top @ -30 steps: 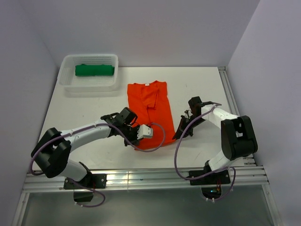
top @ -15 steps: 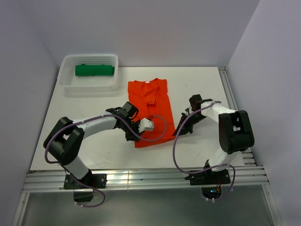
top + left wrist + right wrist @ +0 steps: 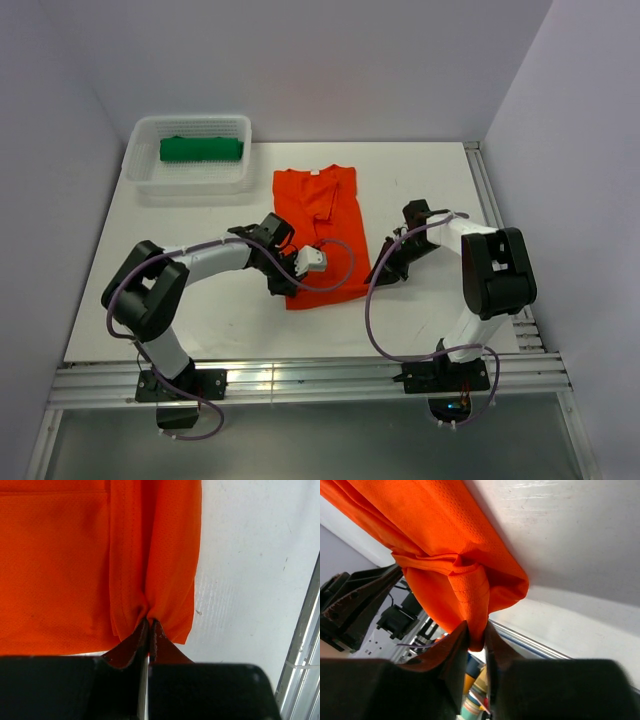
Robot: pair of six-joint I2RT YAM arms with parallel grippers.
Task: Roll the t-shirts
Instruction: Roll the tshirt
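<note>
Our left gripper clamps the shirt hem; the right gripper seems to pinch the other corner. We should lift both corners level so the roll starts even.

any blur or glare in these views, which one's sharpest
Top external: even light, sharp throughout, only soft shadows. Left wrist: orange t-shirt weave crisp, left tool nearly black. Right wrist: glare on the table, clutter beyond its edge blurred.
</note>
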